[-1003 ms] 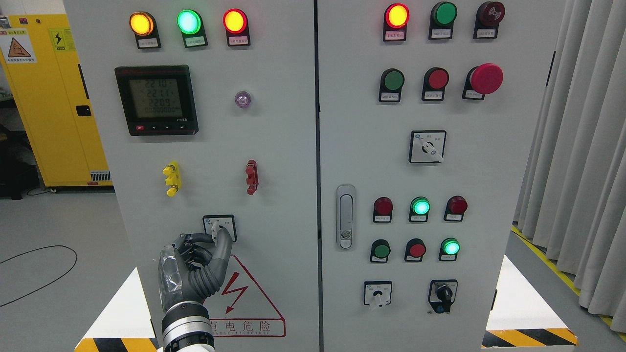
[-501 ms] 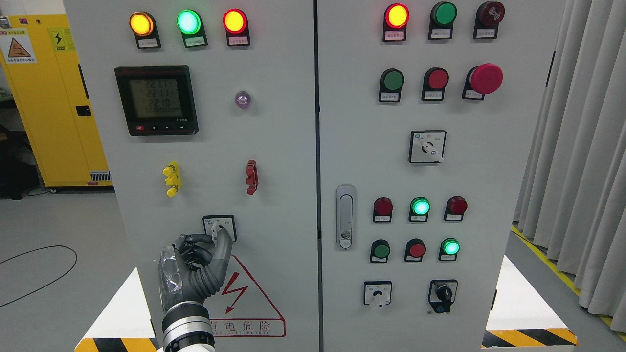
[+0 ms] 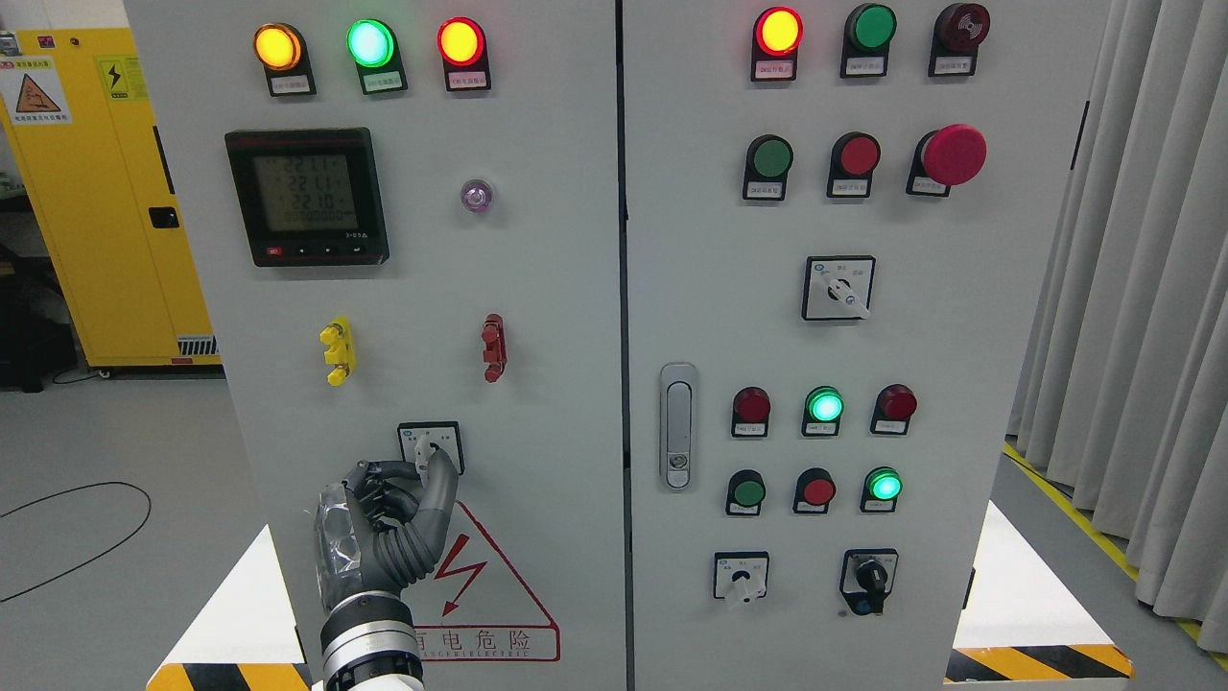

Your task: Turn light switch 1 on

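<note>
1. On the lower part of the left cabinet door (image 3: 422, 288), seen from the head camera, the left hand (image 3: 398, 509) pinches the small white knob of the rotary switch (image 3: 431, 446) between thumb and forefinger; the other fingers are curled.
2. Against the pictures from half a second and one second ago, the hand sits almost in the same place, shifted only a little to the right, and the knob looks not turned. I judge the grasp is settled and the turning itself is not yet done.
3. Only one view is given. The right hand is not visible.
4. No containers are visible; the cabinet is closed, with its door handle (image 3: 678, 425) on the right door.
</note>
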Available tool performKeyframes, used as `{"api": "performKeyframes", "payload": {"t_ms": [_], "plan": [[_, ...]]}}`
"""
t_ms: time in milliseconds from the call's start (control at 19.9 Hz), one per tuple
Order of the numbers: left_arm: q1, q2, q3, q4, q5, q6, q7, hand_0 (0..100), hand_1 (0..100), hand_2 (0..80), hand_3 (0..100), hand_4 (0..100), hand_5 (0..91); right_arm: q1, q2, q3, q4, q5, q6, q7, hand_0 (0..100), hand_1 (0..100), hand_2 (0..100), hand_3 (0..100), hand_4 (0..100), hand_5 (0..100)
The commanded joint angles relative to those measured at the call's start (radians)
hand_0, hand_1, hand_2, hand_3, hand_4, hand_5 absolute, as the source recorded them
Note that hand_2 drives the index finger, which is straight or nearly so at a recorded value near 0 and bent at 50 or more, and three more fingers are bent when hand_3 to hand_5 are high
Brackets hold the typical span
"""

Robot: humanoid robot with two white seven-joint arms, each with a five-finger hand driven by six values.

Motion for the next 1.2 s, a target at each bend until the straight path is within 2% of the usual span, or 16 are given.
{"api": "performKeyframes", "payload": {"t_ms": [0, 451, 902, 1153], "plan": [[-0.001, 0.000, -0.001, 0.007, 0.001, -0.001, -0.002, 42, 62, 59.6, 94, 87, 80.4, 0.000, 0.000, 0.000, 0.000, 0.000, 0.000, 0.000, 0, 50, 4, 0, 0, 0], [-0.001, 0.000, -0.004, 0.007, 0.004, -0.003, -0.002, 48, 60, 60.5, 94, 88, 80.4, 0.000, 0.000, 0.000, 0.000, -0.001, 0.000, 0.000, 0, 50, 4, 0, 0, 0], [-0.002, -0.002, -0.005, 0.008, 0.004, -0.004, -0.003, 44, 57, 61.3, 94, 88, 80.5, 0.000, 0.000, 0.000, 0.000, -0.001, 0.000, 0.000, 0, 50, 4, 0, 0, 0], [-0.001, 0.000, -0.005, 0.008, 0.004, -0.004, -0.003, 47, 56, 61.5, 94, 88, 80.5, 0.000, 0.000, 0.000, 0.000, 0.000, 0.000, 0.000, 0, 50, 4, 0, 0, 0]]}}
